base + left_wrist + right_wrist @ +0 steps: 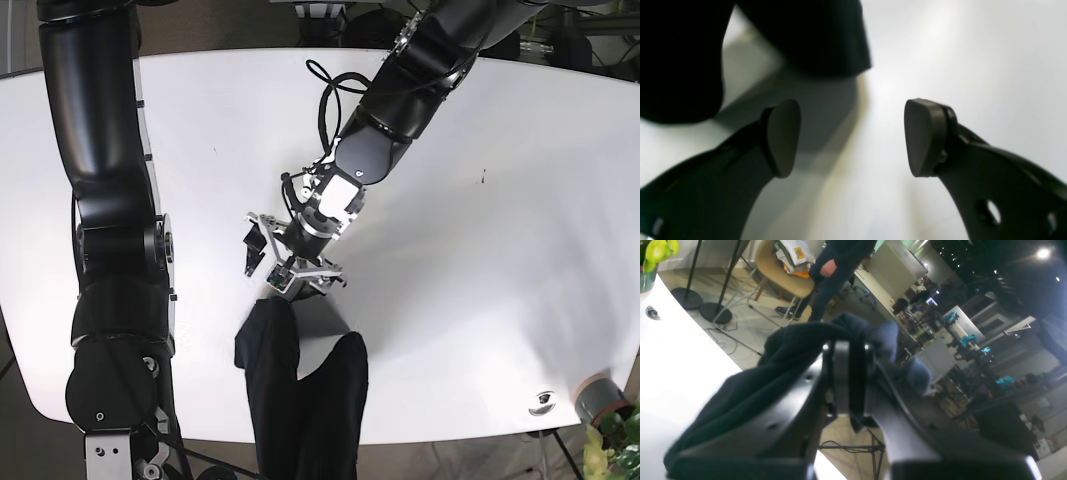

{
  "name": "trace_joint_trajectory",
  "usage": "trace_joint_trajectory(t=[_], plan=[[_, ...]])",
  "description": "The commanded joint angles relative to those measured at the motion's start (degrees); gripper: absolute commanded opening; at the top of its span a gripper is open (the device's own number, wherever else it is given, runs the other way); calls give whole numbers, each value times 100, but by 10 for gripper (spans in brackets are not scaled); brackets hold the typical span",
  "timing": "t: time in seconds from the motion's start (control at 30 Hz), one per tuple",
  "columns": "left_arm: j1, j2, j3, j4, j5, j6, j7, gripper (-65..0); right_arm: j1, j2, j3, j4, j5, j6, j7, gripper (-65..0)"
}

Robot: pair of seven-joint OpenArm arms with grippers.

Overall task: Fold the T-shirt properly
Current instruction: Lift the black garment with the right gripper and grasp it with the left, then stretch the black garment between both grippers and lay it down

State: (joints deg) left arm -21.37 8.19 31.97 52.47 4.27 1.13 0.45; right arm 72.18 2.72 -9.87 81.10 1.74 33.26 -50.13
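Item: T-shirt, dark navy to black, no print or label legible. Bunched, not flat; it hangs over the near edge of the table, with two lobes hanging above the tabletop. In the left wrist view its dark cloth fills the upper left above the fingers.

Left gripper: jaws spread wide, nothing between the pads; in the base view it sits just above the top of the shirt, over bare table.

Right gripper: jaws pressed together on a fold of the T-shirt, cloth draped over both fingers, raised so that the camera looks out past the table edge. Its fingertips cannot be made out in the base view.

Surface: white, glossy table, curved edge; small round fitting near the front corner; potted plant at that corner.

Room: stone-look floor, tan chair holding folded clothes, one with a yellow patch, writing unreadable; standing person in dark clothes; lamp stand bases; cluttered benches behind.
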Motion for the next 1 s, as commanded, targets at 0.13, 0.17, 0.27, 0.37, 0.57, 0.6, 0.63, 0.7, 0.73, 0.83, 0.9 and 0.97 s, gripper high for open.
trace_joint_trajectory(t=[0.13, 0.17, 0.27, 0.37, 0.57, 0.6, 0.63, 0.7, 0.73, 0.83, 0.9, 0.97], plan=[[-813, 81, 456, -513, -1249, 85, -665, -203, 262, 5, 33, 70, 24, -51, 182, -628], [-910, 81, 500, -583, -1408, 138, -691, -203, 262, 5, 33, 70, 24, -51, 182, -628], [-1226, 81, 685, -873, -1873, 560, -717, -203, 262, -4, 33, 70, 33, -51, 182, -628], [-1516, 81, 975, -1110, -2295, 815, -726, -203, 262, -4, 33, 70, 33, -51, 182, -628], [-1736, 81, 1116, -1225, -2823, 824, -735, -210, 262, -4, 33, 79, 42, -51, 182, -628], [-1736, 81, 1116, -1225, -2832, 824, -735, -211, 262, -4, 33, 70, 42, -51, 182, -628], [-1736, 81, 1116, -1225, -2840, 824, -735, -212, 262, -4, 33, 61, 33, -51, 182, -628], [-1736, 81, 1107, -1225, -2840, 824, -735, -257, 262, -4, 33, 70, 33, -51, 182, -628], [-1736, 81, 1107, -1225, -2840, 824, -735, -294, 262, -4, 33, 70, 33, -51, 182, -628], [-1727, 81, 1107, -1225, -2840, 824, -735, -485, 262, -4, 33, 70, 33, -51, 182, -628], [-1727, 81, 1098, -1225, -2840, 824, -735, -579, 262, 5, 33, 61, 24, -51, 182, -628], [-1710, 81, 1089, -1225, -2840, 824, -735, -621, 262, 31, 42, 61, 24, -60, 182, -628]])
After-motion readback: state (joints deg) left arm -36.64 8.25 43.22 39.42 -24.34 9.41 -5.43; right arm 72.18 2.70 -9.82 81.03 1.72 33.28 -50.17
